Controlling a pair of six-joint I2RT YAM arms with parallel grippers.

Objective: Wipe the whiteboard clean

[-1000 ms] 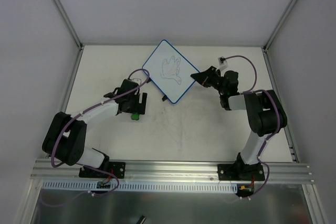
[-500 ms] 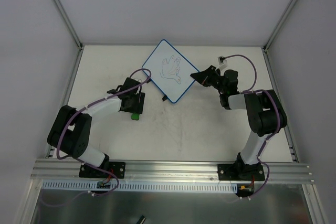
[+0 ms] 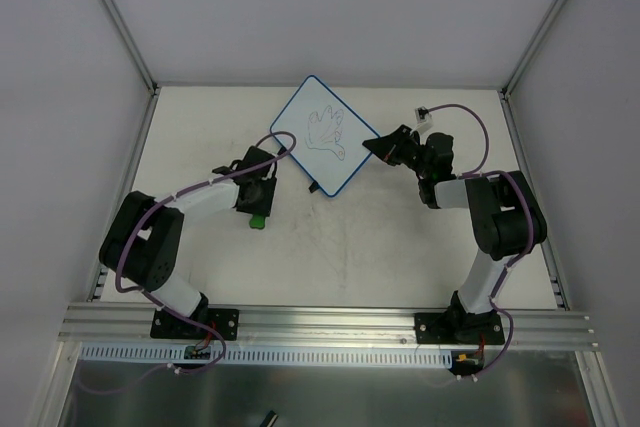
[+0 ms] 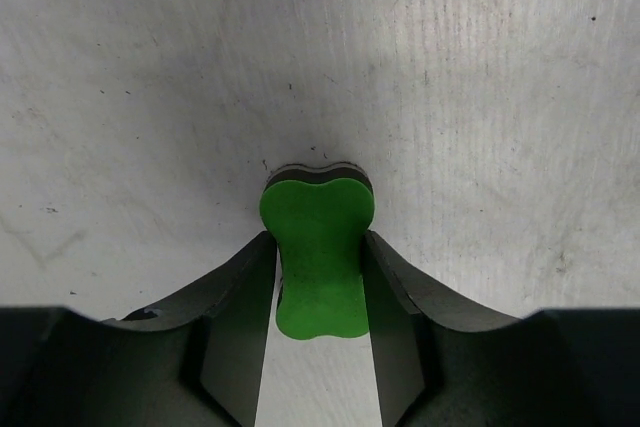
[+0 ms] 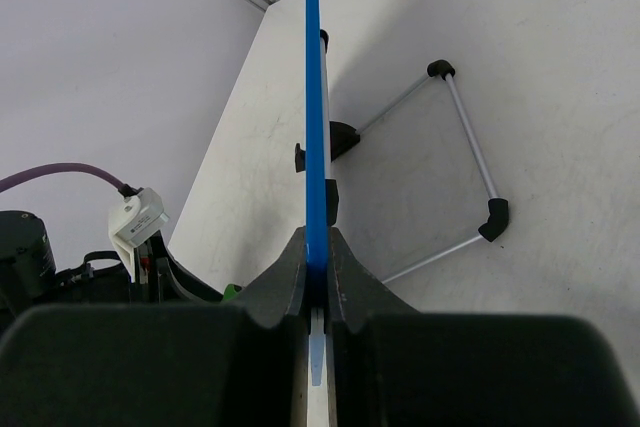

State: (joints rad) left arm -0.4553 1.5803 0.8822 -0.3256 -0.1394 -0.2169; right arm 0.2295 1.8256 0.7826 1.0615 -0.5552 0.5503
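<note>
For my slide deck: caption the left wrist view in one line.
Left gripper shut on the green eraser, with the scuffed white table beyond it.

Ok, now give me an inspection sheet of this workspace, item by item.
Surface: white table, grey scuff marks.
Job's things: whiteboard, blue rim, hand doodle not yet erased; green eraser.
Whiteboard's stand: wire frame with black corners behind the board, seen best in the right wrist view.
Grippers: left gripper shut on the eraser; right gripper shut on the whiteboard's rim.
Cables: purple cable looping along each arm.
Surroundings: white walls; aluminium rail at the near edge.
</note>
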